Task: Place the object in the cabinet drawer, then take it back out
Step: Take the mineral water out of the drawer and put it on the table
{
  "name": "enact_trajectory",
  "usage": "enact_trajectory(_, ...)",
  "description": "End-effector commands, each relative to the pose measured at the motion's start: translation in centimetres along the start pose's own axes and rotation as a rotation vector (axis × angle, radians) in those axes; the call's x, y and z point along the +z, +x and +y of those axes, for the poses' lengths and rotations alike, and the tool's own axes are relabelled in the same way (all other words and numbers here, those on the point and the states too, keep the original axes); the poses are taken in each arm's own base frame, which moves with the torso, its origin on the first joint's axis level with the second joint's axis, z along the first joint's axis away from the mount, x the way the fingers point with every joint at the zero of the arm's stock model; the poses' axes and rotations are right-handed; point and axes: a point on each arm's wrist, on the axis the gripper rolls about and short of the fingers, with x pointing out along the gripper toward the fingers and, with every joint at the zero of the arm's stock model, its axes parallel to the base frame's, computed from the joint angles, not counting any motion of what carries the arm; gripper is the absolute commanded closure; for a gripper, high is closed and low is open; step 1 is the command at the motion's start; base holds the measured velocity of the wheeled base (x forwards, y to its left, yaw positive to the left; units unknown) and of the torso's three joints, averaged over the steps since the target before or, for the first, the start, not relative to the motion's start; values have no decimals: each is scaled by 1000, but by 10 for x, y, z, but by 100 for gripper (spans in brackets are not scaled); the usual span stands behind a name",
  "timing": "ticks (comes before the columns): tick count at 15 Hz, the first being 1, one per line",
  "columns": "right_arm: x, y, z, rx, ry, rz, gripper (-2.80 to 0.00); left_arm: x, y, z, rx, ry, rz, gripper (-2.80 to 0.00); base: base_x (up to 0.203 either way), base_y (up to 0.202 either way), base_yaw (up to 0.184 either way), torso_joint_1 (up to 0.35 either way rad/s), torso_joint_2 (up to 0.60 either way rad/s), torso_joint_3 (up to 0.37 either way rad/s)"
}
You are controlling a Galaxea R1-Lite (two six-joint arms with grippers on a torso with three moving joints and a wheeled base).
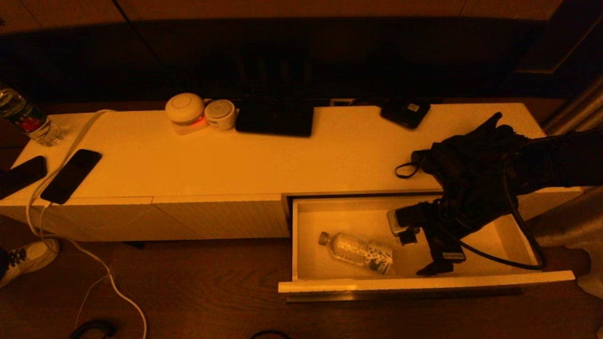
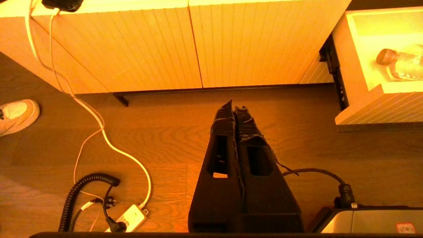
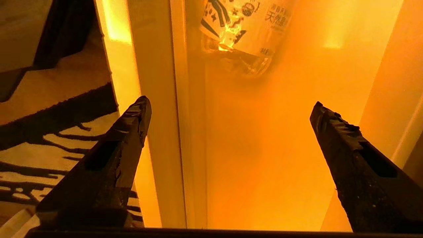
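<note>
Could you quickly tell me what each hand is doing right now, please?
Left hand: closed, empty.
Right hand: open, empty, beside the bottle.

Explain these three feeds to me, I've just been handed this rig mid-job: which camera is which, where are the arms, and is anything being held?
The wide picture is from the robot's head, looking down at a long white cabinet. Its cabinet drawer is pulled open, and a plastic water bottle lies on its side inside.

The other two pictures come from cameras on the wrists, looking along the fingers. The right gripper is open and holds nothing; it hangs above the inside of the drawer, with the bottle's bottom end just ahead of it. The left gripper is shut on nothing, parked low over the wooden floor in front of the cabinet's ribbed front panels.

On the cabinet top lie two phones, a white cable, two round white gadgets and, at the far left, a second bottle.
</note>
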Motion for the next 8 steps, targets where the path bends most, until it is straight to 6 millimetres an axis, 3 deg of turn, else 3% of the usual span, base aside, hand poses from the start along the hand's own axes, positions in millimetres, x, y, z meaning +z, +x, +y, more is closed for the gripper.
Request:
enact_trajectory(1,6,4,-2,11,-18,-5,-280,0,0,0,0,0,0,0,0,0,0,0,0,0)
enact_trajectory(4,9,22,-2,46,-21,-1,-280,0,0,0,0,0,0,0,0,0,0,0,0,0)
enact_trajectory(8,14,24,-15,15,-4,-13,-280,0,0,0,0,0,0,0,0,0,0,0,0,0)
